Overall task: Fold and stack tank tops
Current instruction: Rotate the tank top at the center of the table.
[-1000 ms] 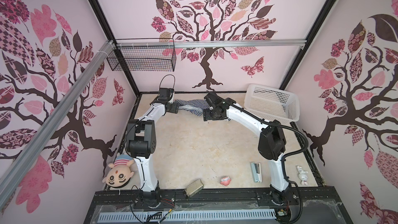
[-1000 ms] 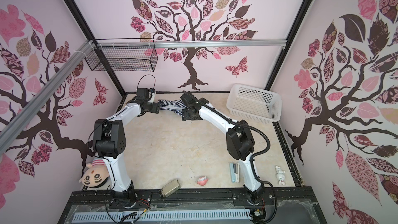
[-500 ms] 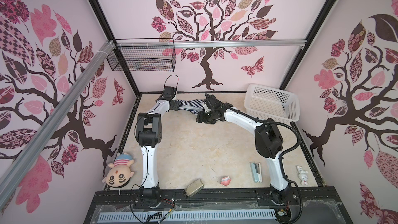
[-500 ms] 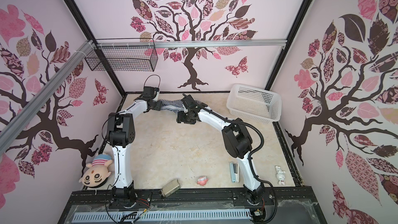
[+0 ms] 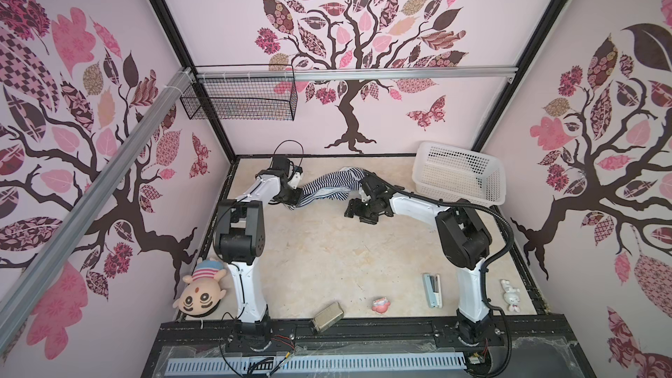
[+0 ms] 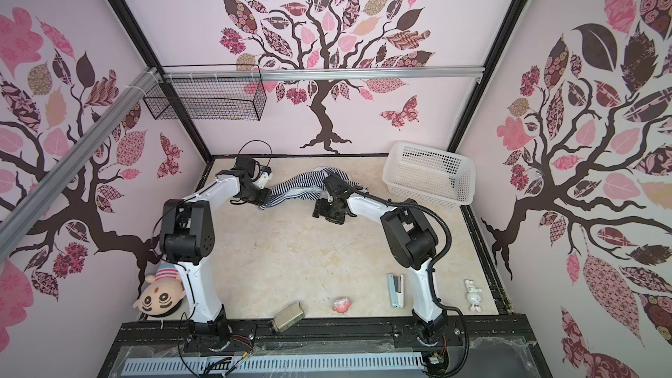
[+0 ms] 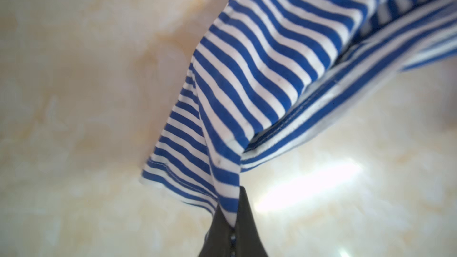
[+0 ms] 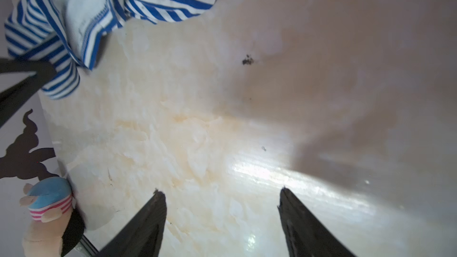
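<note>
One striped tank top [image 5: 329, 187] sags bunched near the white basket [image 5: 458, 176]. Your left gripper [image 7: 233, 218] is clamped on its hem corner, and your right gripper [image 8: 220, 191] stands spread wide over the tabletop [image 8: 222, 119], nearer the basket.

The tank top [image 5: 329, 185] is showing narrow navy-and-white stripes with white trim, reading brighter blue in the wrist views. The surface [image 5: 327, 249] is showing cream marbling. The laundry basket [image 5: 458, 190] is looking white, the wire basket [image 5: 240, 103] black. The cap [image 5: 207, 272] of the plush doll [image 5: 198, 300] is showing pink-and-white stripes. The walls [image 5: 225, 1] are carrying pink, maroon and brown patterned leaves.
</note>
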You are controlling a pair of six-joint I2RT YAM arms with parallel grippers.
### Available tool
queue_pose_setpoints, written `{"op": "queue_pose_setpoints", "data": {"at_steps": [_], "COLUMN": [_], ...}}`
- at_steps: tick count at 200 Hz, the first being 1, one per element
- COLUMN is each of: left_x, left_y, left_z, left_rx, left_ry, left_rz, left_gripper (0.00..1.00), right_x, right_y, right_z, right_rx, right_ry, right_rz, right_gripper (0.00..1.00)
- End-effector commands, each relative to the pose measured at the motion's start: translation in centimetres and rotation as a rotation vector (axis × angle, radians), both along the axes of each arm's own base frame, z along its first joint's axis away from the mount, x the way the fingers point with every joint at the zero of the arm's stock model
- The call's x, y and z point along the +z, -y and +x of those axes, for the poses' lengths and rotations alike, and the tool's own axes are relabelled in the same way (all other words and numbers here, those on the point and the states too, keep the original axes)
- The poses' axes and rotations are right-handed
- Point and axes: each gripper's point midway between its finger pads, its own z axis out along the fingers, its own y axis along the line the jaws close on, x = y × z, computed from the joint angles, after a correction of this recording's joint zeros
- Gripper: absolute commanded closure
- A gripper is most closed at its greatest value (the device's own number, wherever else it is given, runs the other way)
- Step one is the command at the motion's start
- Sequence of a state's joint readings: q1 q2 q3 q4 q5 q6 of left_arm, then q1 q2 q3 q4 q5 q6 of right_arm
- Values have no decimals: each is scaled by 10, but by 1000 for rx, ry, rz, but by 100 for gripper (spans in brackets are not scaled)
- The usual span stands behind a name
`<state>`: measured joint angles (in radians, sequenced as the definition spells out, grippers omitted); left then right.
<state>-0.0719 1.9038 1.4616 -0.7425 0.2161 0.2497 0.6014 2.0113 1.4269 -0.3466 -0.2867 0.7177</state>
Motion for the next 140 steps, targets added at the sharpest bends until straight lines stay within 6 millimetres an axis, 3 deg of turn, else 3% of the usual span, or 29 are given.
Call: {"op": "queue_pose_setpoints", "data": {"at_steps": [1,22,42,79,116,140], "left_x": [40,55,49,20,-2,-4], "left_y": [32,46,49,43,30,26], "left_z": [-48,-91,-124,-144,-151,-156], "left_rx": [-109,-186,-242,-246,-225,-216], "left_ry": [-23,-72,-126,-159,-179,-167], "left_rz": [-181,-271,-293,-273,-197,-172], "left_gripper": [100,100,100,100,100,69], "right_x": [49,59,71,63,47,43], "right_y": [-2,7,16,-8,-18,-17], "right_z": [-5,-14,-15,-4,29,50], "right_rx": [-10,-13,-26,15,-2,-29], "right_ry": [81,96,120,73,67,65], "right_rz": [92,89,97,165,168,185], "right_gripper": [23,22,20,20,22,23]}}
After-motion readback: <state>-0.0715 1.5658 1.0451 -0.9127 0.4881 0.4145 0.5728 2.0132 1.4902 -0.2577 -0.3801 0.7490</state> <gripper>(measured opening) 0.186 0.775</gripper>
